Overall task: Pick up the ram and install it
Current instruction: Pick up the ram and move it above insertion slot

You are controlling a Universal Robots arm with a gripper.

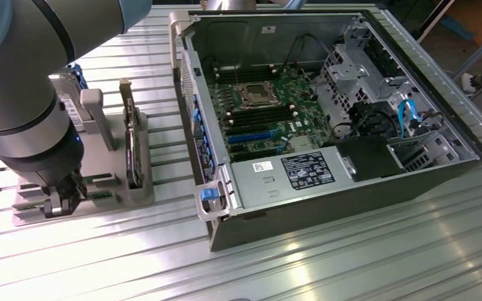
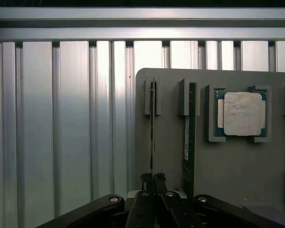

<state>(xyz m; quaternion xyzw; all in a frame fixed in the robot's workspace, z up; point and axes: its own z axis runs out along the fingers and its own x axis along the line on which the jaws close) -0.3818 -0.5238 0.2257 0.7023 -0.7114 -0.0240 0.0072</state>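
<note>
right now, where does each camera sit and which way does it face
exterior: above the table, angled down at the open case and the holder; the arm and gripper show at the exterior view's left.
wrist: on the wrist, looking down past the gripper, shut on the ram, at the holder and chip.
shared: gripper, holder, slatted table.

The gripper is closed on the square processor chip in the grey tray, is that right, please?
Not quite: the gripper is closed on the ram standing on edge in the grey tray; the processor chip lies apart in its own pocket. The wrist view shows this.
</note>
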